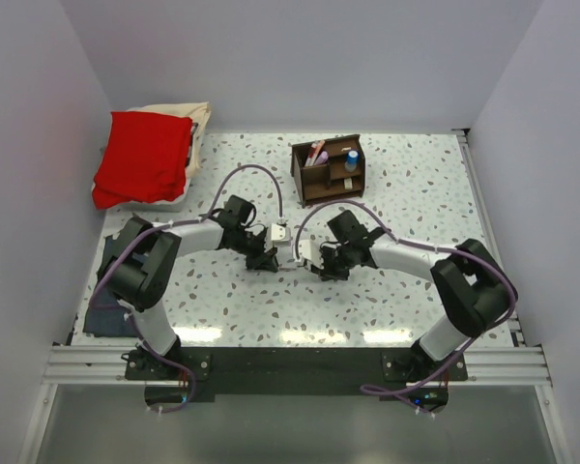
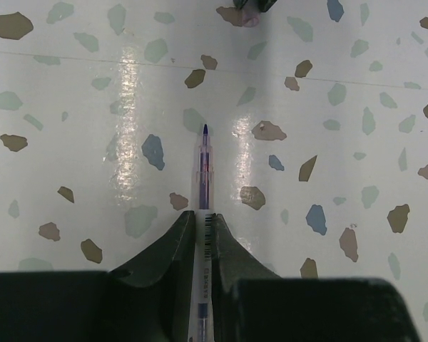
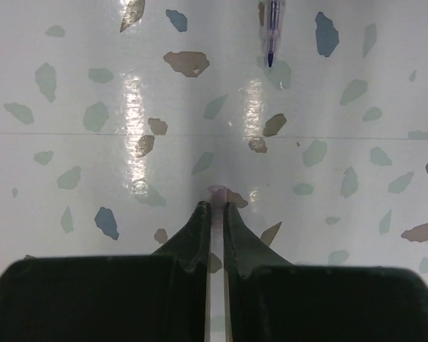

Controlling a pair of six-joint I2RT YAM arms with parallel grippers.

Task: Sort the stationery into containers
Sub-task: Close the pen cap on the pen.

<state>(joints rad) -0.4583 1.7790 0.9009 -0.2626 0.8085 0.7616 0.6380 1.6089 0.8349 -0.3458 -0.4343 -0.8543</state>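
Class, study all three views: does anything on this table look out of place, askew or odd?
Nothing looks spilled or damaged. One oddity: at mid-table the left hand grips a blue-tipped pen and the right hand a thin pale item, pointed at each other, tips apart, rather than toward the organizer.

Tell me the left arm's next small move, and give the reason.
Probably raise the left end effector a little. It is shut on the clear blue-tipped pen low over the speckled table, the right end effector, shut on a thin pale piece, faces it closely, and the dark brown wooden organizer stands farther back, so height should come first.
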